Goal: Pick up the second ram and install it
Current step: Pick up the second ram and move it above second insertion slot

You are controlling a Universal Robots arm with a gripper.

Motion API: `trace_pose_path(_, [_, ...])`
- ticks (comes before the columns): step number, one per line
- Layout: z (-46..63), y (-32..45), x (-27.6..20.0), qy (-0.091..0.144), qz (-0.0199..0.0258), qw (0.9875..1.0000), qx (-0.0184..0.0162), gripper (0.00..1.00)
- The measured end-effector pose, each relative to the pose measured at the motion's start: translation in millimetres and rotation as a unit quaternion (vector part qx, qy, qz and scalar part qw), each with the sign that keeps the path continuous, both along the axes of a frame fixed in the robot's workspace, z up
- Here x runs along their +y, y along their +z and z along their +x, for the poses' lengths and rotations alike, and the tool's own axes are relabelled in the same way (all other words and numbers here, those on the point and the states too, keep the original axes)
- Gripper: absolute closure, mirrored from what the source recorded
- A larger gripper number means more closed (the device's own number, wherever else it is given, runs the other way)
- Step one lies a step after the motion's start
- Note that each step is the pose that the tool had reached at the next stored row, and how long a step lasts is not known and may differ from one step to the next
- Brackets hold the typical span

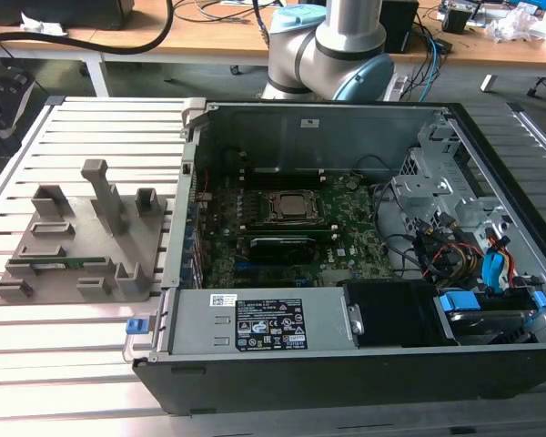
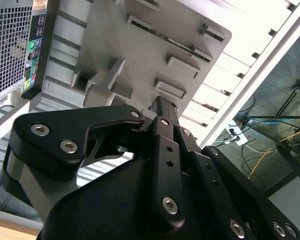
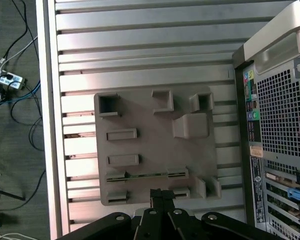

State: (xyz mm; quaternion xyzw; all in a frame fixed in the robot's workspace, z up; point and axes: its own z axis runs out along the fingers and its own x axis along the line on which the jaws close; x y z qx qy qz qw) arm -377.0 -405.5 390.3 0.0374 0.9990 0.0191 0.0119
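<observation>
Open computer case (image 1: 346, 237) lay on its side on a slatted aluminium desk (image 1: 100, 114), with the robot arm (image 1: 341, 41) rising behind it. Inside the case sat the green motherboard (image 1: 346, 232) with its processor socket (image 1: 291, 208). A labelled power supply (image 1: 264, 323) ran along the near wall, and a drive bay with blue tabs (image 1: 464, 305) sat toward the exterior view's right. Beside the case, on the exterior view's left, a gray fixture plate (image 1: 127, 250) rested flat on the desk, carrying several raised blocks and one tall post (image 1: 98, 187). The second ram (image 1: 59, 265) lay in that fixture: a thin green stick seated on edge between two slotted holders, near the plate's long edge away from the post. It showed in both wrist views (image 3: 145, 175) (image 2: 176, 43), untouched. The gripper (image 3: 162, 192) hung above the fixture in both wrist views (image 2: 160, 102), over the plate's edge just beside the ram and apart from it. Its black fingers (image 3: 156, 195) stood together, tip against tip, with nothing between them. The first wrist view also caught the case's perforated rear panel (image 3: 280, 120) next to the fixture, and loose cables on the floor (image 3: 10, 100) past the desk's rim.
</observation>
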Motion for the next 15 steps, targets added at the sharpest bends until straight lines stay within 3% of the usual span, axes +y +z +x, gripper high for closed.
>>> trace_pose_path(4, [0.0, 0.0, -0.2, 0.003, 0.0, 1.0, 0.0, 0.89])
trace_pose_path(7, [0.0, 0.0, -0.2, 0.044, 0.0, 0.999, 0.0, 0.89])
trace_pose_path(9, [0.0, 0.0, -0.2, 0.091, 0.0, 0.9958, 0.0, 0.89])
trace_pose_path(12, [0.0, 0.0, -0.1, 0.129, 0.0, 0.9917, 0.0, 0.89])
trace_pose_path(15, [0.0, 0.0, -0.1, 0.181, 0.0, 0.9835, 0.0, 0.89])
